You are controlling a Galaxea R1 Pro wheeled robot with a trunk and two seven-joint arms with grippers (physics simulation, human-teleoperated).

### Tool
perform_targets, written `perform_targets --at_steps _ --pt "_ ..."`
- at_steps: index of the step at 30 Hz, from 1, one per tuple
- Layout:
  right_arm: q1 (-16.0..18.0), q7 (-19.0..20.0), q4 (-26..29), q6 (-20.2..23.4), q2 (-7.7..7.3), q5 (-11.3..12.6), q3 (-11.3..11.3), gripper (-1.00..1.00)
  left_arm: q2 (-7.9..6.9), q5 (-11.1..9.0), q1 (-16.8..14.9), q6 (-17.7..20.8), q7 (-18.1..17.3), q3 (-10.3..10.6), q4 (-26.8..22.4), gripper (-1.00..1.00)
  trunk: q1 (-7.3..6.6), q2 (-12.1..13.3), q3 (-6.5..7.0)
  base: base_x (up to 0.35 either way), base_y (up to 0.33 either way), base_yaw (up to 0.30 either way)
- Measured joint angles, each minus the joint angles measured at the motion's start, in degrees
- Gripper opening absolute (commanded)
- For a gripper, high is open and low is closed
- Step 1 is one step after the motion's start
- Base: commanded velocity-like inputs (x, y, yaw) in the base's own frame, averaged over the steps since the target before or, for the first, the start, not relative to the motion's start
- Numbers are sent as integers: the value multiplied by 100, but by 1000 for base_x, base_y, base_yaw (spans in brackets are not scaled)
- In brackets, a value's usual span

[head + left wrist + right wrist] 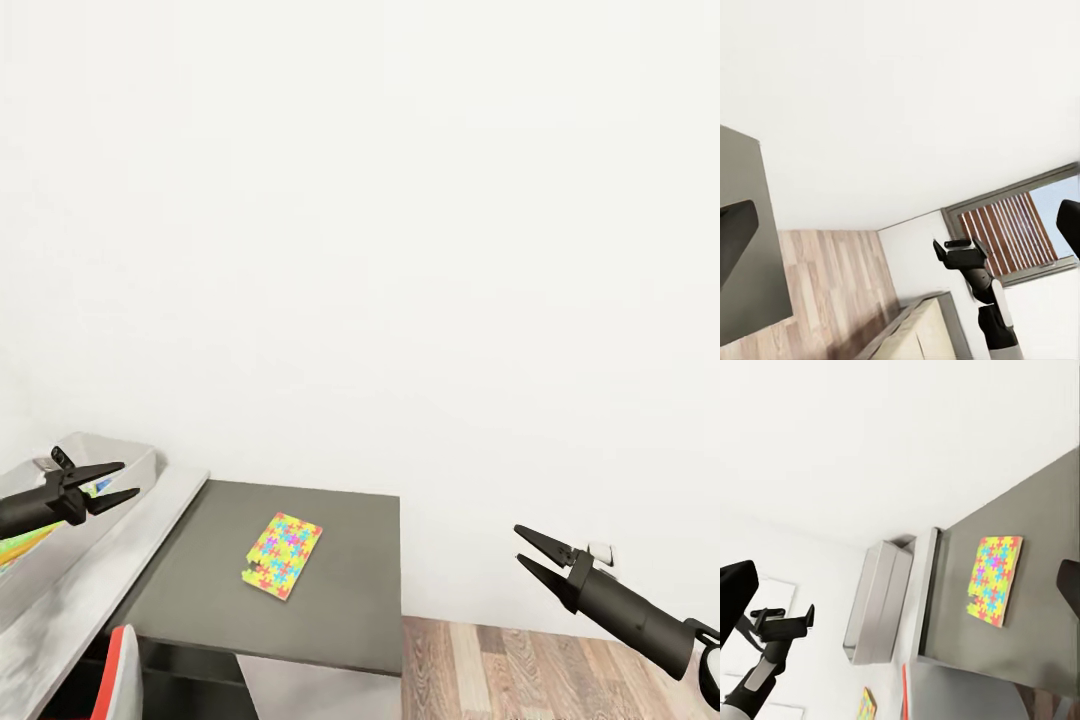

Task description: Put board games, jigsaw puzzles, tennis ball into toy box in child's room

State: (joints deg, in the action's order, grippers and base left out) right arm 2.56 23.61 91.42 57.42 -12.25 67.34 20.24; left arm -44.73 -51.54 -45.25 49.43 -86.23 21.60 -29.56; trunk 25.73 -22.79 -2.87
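One jigsaw puzzle (283, 555) (994, 579), a flat multicolour square, lies alone on the low dark grey cabinet (340, 610). The pale grey toy box (112, 447) (877, 600) stands on the table (80, 600) at the far left, with colourful flat things inside it, partly hidden by my arm. My left gripper (130, 479) (784, 619) hovers open over the toy box, holding nothing. My right gripper (518, 543) (958, 247) hangs open and empty in the air right of the cabinet, over the floor. The board games and tennis ball are out of view.
A white wall rises right behind the cabinet and table. Wood plank floor (540, 670) lies to the right of the cabinet. A red-edged chair back (125, 665) sits below the table's front edge. A window with slatted blinds (1009, 232) appears in the left wrist view.
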Motion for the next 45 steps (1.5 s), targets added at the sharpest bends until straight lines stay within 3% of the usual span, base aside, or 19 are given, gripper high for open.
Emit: perform_targets --at_steps 20,31,35,40,42,45 --pt "1 -9 -1 0 -11 -1 5 100 14 19 8 57 42 10 16 100 1 1 16 41 -10 -36" --pt "1 -18 -1 0 -11 -1 4 100 44 213 2 67 183 18 13 100 1 1 16 0 0 0" --pt "1 -42 -1 -6 -7 -1 -3 100 92 383 -10 81 507 -4 -25 100 1 1 16 0 0 0" --pt "1 -225 -1 -15 1 -5 -40 100 602 608 -78 113 1518 -42 -35 100 1 2 16 0 0 0" --pt "1 -416 -1 -16 2 -5 -47 100 850 633 -105 131 2165 -56 -47 100 2 2 16 0 0 0" --pt "7 -823 -1 -18 3 -1 -52 100 1276 646 -303 127 3459 -71 -56 100 1 1 16 0 0 0"
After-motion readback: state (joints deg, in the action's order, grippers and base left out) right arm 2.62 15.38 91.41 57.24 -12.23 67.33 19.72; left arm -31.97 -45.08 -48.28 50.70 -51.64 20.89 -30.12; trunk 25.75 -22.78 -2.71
